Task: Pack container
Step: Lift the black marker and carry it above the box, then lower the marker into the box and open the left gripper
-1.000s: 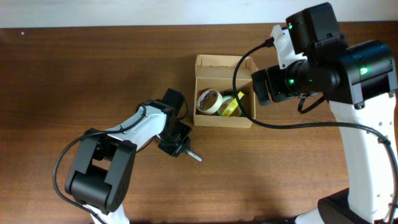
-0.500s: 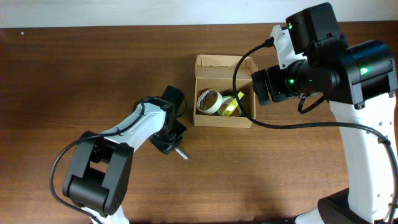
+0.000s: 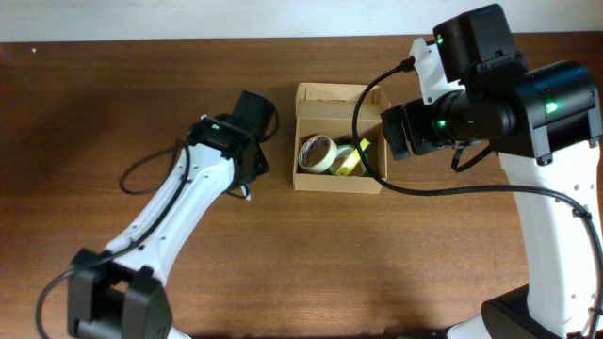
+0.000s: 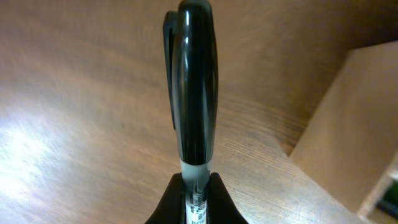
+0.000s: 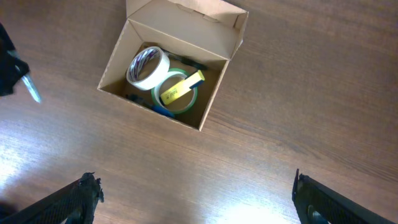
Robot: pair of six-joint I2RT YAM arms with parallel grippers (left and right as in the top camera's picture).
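The container (image 3: pixel 339 182) is an open tan cardboard box at the table's middle, its flap lid folded back. It also shows in the right wrist view (image 5: pixel 219 87) and at the right edge of the left wrist view (image 4: pixel 357 118). It holds a white tape roll (image 3: pixel 316 152), a green tape roll with a yellow tab (image 3: pixel 349 162) and a dark item. My left gripper (image 3: pixel 249 188) is shut on a black-capped marker (image 4: pixel 196 93), held above the table just left of the box. My right gripper (image 5: pixel 196 199) is open and empty, high over the table beside the box.
The brown wooden table (image 3: pixel 424 254) spreads all round the box. The right arm's cable (image 3: pixel 363 104) loops over the box's right side. The table's far edge meets a pale wall (image 3: pixel 188 19).
My left gripper has lifted the marker off the table and carried it up and left, to a spot beside the box's left wall. The right arm has not moved.
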